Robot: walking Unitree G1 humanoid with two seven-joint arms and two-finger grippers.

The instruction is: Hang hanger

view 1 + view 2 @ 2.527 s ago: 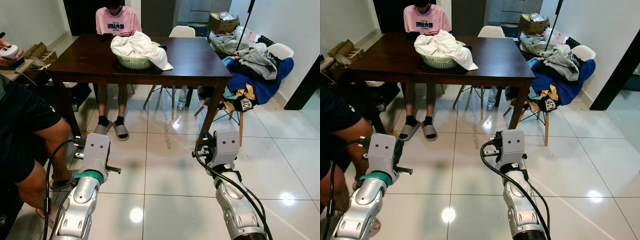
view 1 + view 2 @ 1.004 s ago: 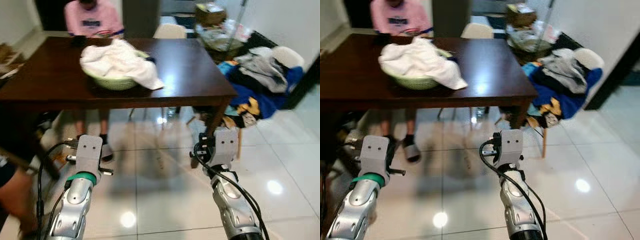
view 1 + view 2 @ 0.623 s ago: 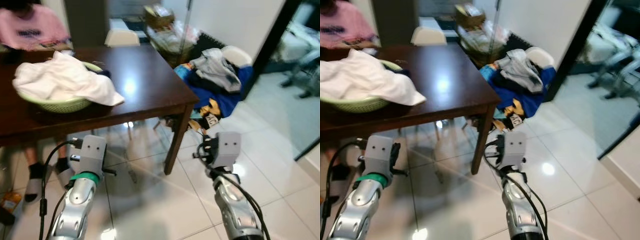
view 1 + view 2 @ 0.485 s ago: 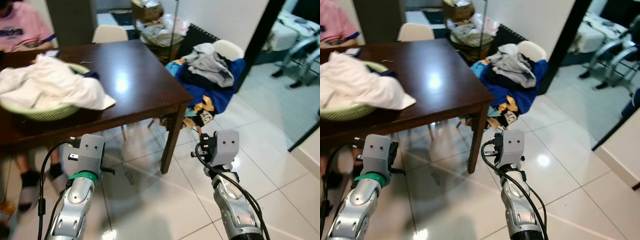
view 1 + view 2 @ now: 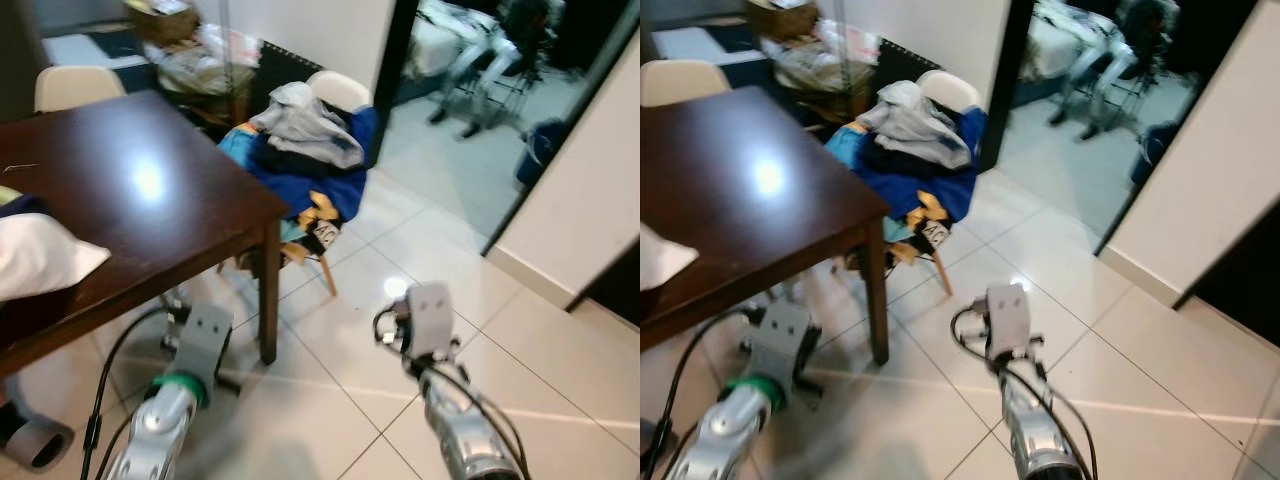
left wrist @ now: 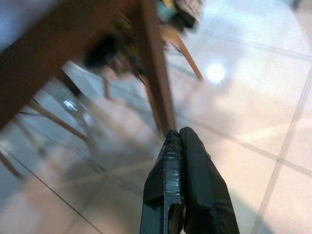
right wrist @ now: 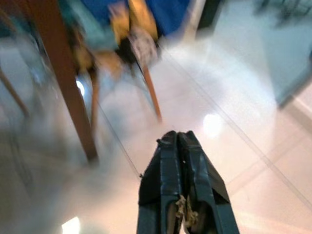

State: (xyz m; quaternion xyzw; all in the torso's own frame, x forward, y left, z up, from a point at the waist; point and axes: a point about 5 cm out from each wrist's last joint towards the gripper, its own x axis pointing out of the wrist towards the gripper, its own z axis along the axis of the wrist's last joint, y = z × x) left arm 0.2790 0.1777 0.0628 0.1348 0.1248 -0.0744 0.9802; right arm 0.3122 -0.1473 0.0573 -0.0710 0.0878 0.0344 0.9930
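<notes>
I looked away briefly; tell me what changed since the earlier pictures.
The camera swung right: the dark wooden table slid left and a doorway came up. Nothing was grasped or released. The left gripper and right gripper stay shut, high over the white tiled floor.

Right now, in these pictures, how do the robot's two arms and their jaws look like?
Both arms are silver metal tubes ending in boxy grey wrist blocks, with black cables looping beside them. The left arm wears a green ring below its wrist block; the right arm has none. Each block shows small dark screw holes. The left gripper and right gripper have long, tapering black fingers with a matte, wrapped-looking surface.
</notes>
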